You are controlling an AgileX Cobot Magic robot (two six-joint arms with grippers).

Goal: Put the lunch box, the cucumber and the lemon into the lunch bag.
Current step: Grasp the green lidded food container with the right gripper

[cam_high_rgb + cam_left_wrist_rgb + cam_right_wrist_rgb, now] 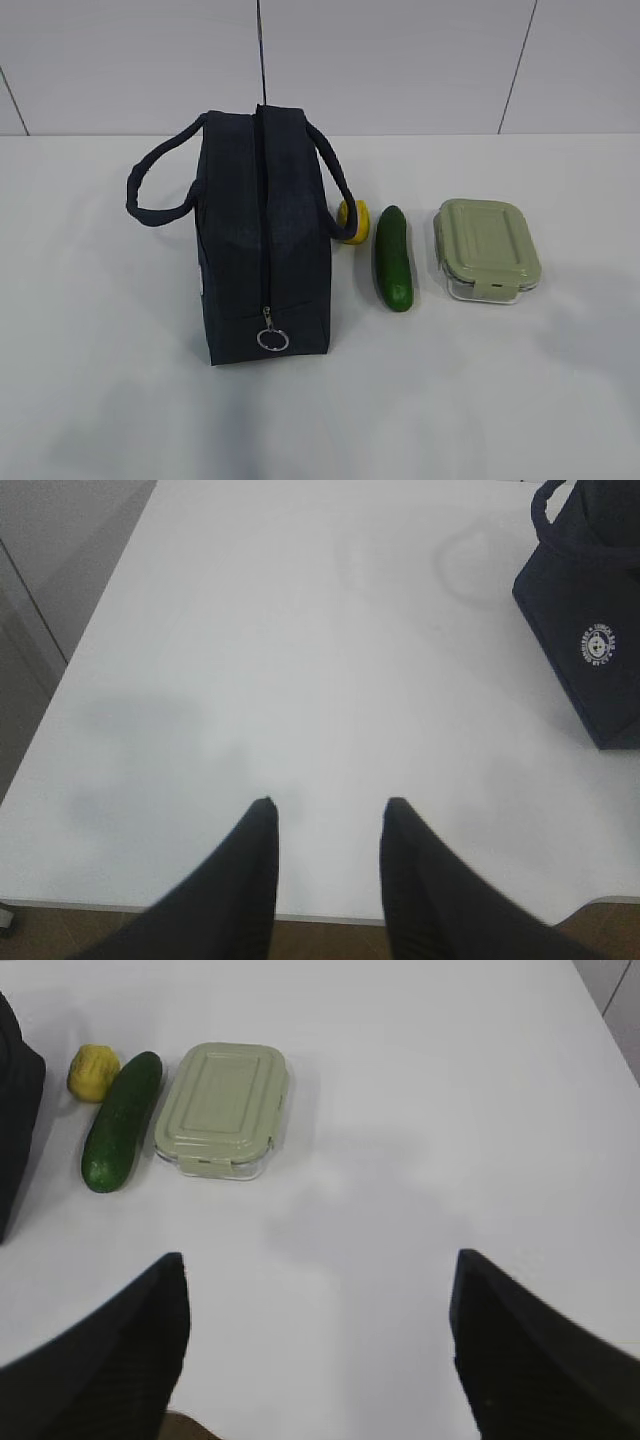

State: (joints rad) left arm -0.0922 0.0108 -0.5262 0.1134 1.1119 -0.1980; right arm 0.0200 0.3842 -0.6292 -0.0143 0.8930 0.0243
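Note:
The dark navy lunch bag [262,235] stands upright left of centre, zipper closed along its top, silver ring pull [272,338] at the near end. The lemon [353,221] lies just right of the bag, partly behind a handle. The cucumber [393,257] lies beside it, then the lunch box [486,249] with its sage-green lid. In the right wrist view, the lemon [92,1071], cucumber [122,1120] and lunch box [222,1108] lie far ahead-left of my open, empty right gripper [318,1260]. My left gripper [328,805] is open and empty; the bag [592,610] is far right.
The white table [100,380] spreads all around the objects. Its near edge [330,916] shows under my left gripper, its left edge beside a grey wall. A grey panelled wall [400,60] stands behind the table. Neither arm shows in the exterior view.

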